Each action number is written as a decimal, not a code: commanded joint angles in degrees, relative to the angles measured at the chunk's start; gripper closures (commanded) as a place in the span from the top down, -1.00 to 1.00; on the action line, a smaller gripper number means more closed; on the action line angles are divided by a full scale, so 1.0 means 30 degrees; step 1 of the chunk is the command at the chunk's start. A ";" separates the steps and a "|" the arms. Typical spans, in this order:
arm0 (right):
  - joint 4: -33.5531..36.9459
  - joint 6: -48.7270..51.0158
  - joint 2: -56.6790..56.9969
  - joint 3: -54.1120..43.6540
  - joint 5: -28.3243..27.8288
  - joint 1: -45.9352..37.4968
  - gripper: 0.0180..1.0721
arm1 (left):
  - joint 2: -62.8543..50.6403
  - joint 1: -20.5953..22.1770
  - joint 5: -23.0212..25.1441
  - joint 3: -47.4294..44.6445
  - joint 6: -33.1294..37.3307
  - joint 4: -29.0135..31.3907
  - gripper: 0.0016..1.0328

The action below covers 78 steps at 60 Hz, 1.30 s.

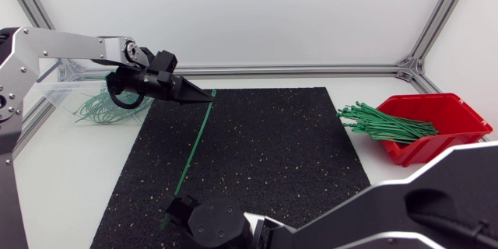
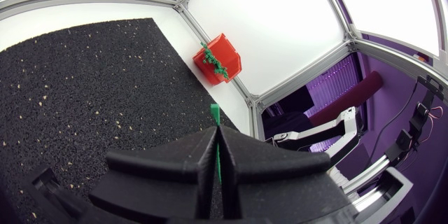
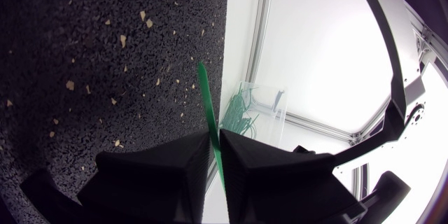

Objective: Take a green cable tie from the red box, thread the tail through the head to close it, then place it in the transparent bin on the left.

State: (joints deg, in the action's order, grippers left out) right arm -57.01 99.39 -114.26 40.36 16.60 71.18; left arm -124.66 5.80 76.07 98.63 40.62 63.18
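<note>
Stretching straight across the black speckled mat (image 1: 272,148), one green cable tie (image 1: 194,144) runs between two arms. The left gripper (image 1: 208,93), by the mat's far edge, has its fingers pressed together on one end; the right gripper (image 1: 175,205), at the near edge, pinches the other. The mat lies on a white table (image 1: 70,171) bordered by an aluminium frame rail (image 1: 311,68). The red box (image 1: 459,113) on the right holds spare ties (image 1: 385,127); the transparent bin (image 1: 54,85) on the left holds looped ties (image 1: 105,109).

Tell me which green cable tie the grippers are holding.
The single straight tie over the black mat, pinched by left gripper and right gripper; others lie in the red box or transparent bin.
</note>
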 commanded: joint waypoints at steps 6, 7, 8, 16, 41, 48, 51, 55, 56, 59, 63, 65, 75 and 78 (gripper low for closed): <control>0.0050 0.0150 -0.0322 -0.0240 0.0062 0.0356 -0.80 | -0.0106 -0.0030 0.0306 -0.0005 0.0522 0.0328 -0.94; 0.0050 0.0150 -0.0352 -0.0240 0.0062 0.0356 -0.84 | -0.0106 -0.0030 0.0306 0.0024 0.0522 0.0328 -0.94; 0.0050 0.0150 -0.0352 -0.0211 0.0062 0.0386 -0.88 | -0.0106 -0.0030 0.0306 -0.0005 0.0522 0.0328 -0.94; 0.0050 0.0238 -0.0352 -0.0094 0.0062 0.0415 -0.89 | -0.0224 -0.0059 0.1127 -0.0416 0.1430 0.1001 -0.94; 0.0108 0.0179 -0.0293 0.0141 0.0092 0.0327 -0.89 | -0.1073 -0.0264 0.1830 0.0727 0.5590 0.4898 -0.94; 0.0723 -0.0817 0.0029 0.0668 0.0326 0.0181 -0.89 | -0.0780 -0.0411 0.1859 0.0551 0.6059 0.5015 -0.94; 0.1602 -0.1608 0.0439 0.0961 0.0443 0.0122 -0.89 | -0.0722 -0.0469 0.1859 0.0551 0.6089 0.5015 -0.94; 0.4561 -0.3630 0.1347 0.1752 0.0502 -0.0025 -0.89 | -0.0605 -0.0440 0.1859 0.0551 0.6089 0.5044 -0.94; 0.5469 -0.4274 0.1640 0.2045 0.0502 -0.0054 -0.89 | -0.0575 -0.0440 0.1859 0.0522 0.6089 0.5044 -0.94; 0.7842 -0.5856 0.2256 0.2924 0.0472 -0.0347 -0.89 | -0.0458 -0.0440 0.1859 0.0463 0.6118 0.5044 -0.94; 1.1094 -0.8141 0.2871 0.4125 0.0179 -0.0816 -0.89 | -0.0253 -0.0440 0.1859 0.0405 0.6118 0.5044 -0.94; 1.1827 -0.8698 0.3047 0.4447 0.0033 -0.0933 -0.89 | -0.0165 -0.0440 0.1859 0.0375 0.6118 0.5015 -0.94; 1.6221 -1.2214 0.3838 0.5971 -0.0729 -0.1782 -0.89 | 0.0479 -0.0411 0.1859 -0.0064 0.6118 0.5015 -0.94; 1.7833 -1.3268 0.4160 0.6498 -0.1227 -0.2046 -0.89 | 0.0860 -0.0352 0.1859 -0.0269 0.6118 0.5044 -0.94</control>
State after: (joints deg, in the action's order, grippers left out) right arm -8.84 66.83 -103.48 57.67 14.17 66.35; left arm -125.10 4.93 80.82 99.29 57.06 77.12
